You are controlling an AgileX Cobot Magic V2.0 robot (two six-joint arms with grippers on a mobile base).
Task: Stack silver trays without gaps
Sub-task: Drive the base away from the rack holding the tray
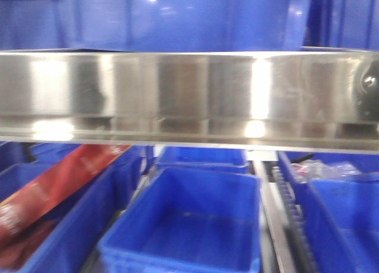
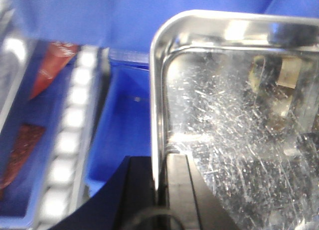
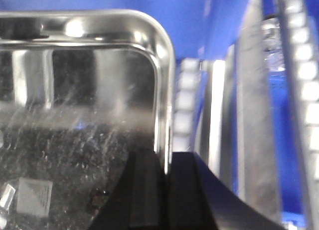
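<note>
Looks like mid-carry: left gripper (image 2: 160,165) and right gripper (image 3: 167,160) each clamped on an opposite rim of one silver tray (image 2: 239,115), filling right of left-wrist frame over a blue bin (image 2: 124,130); next needs level, square lowering onto mate, none visible.

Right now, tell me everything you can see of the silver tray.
The silver tray is shallow, shiny steel with rounded corners, a flat out-turned rim and a finely scratched, reflective floor. The left tool pinches one side rim, the right tool pinches the opposite one, and a blue bin shows beyond its edge.
</note>
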